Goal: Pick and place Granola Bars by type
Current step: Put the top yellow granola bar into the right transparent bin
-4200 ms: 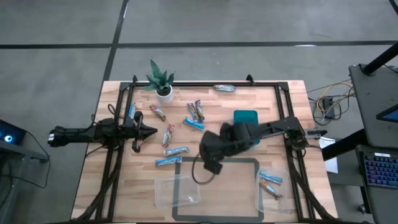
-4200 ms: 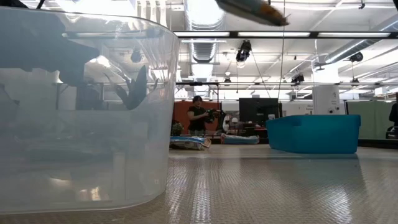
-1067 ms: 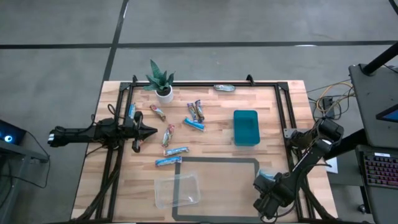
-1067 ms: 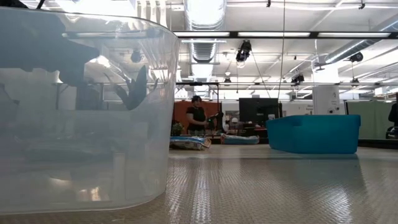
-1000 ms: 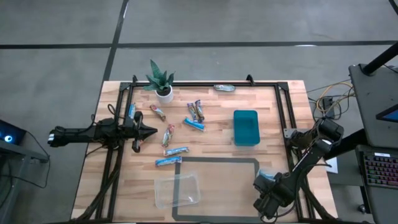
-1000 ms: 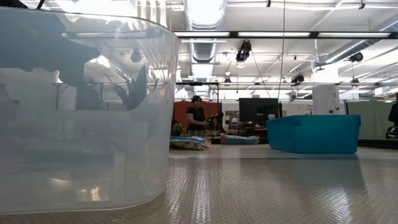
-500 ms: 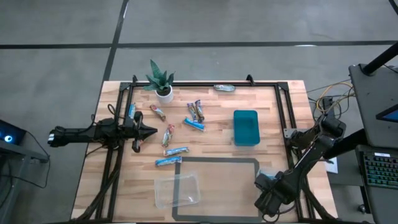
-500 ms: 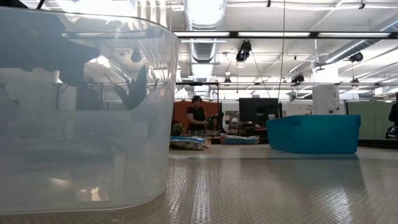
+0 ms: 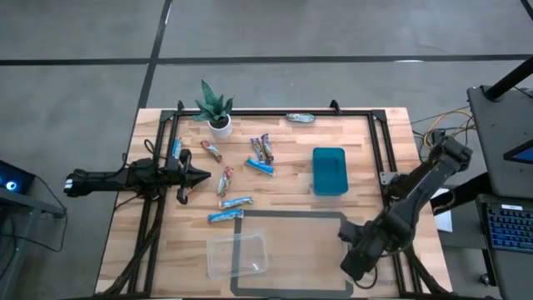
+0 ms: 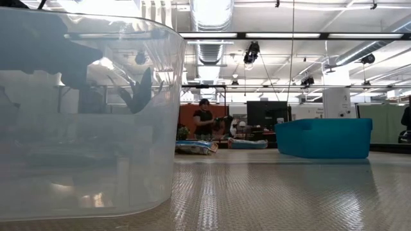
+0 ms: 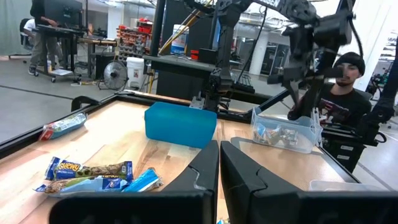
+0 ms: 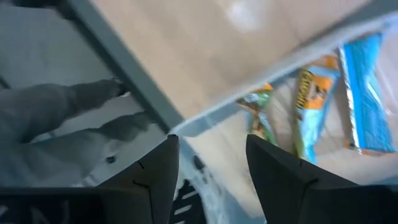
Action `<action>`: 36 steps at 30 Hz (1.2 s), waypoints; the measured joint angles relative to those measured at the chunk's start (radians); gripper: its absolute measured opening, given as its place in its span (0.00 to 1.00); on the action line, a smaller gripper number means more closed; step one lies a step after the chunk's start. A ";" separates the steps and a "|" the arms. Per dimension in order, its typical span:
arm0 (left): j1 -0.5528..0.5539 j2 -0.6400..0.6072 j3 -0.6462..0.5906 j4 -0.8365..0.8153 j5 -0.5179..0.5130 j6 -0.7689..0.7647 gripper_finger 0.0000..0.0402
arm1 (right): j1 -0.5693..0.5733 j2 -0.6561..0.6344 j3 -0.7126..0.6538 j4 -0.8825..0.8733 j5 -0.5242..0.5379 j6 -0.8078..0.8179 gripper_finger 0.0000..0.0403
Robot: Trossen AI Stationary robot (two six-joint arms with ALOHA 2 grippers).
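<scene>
A robotics lab: concrete floor, exposed ceiling ducts [image 10: 212, 48], workbenches, monitors [image 10: 262, 113] and a seated person [image 11: 339, 93].

Your overhead view is evenly lit and sharp, with only soft shadows under the arms. At table height, ceiling lamps [image 10: 209, 11] glare and the near clear tub [image 10: 83, 115] looms hazy. Your right wrist view is smeared with blur.

From above, the dark right arm covers the clear plastic tub [image 11: 287, 132] at five o'clock, hiding its wrapped granola bars [image 12: 311, 109], printing blurred.
</scene>
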 joint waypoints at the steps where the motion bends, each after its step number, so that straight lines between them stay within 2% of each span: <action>1: 0.000 0.000 0.000 0.000 0.000 0.000 0.00 | -0.006 -0.006 0.014 0.000 -0.001 -0.018 0.44; 17: 0.000 0.000 0.000 0.000 0.000 0.000 0.00 | -0.043 -0.025 0.292 -0.001 -0.033 -0.213 0.44; 21: 0.000 0.000 0.000 0.000 0.000 0.000 0.00 | -0.067 -0.021 0.341 0.002 -0.021 -0.262 0.44; 23: 0.000 0.000 0.000 0.000 0.000 0.000 0.00 | -0.085 -0.019 0.359 0.008 0.019 -0.311 0.44; 30: 0.000 0.000 0.000 0.000 0.000 0.000 0.00 | -0.205 -0.004 0.388 0.188 0.180 -0.560 0.44; 36: 0.000 0.000 0.000 0.000 0.000 0.000 0.00 | -0.330 0.041 0.388 0.338 0.174 -0.738 0.42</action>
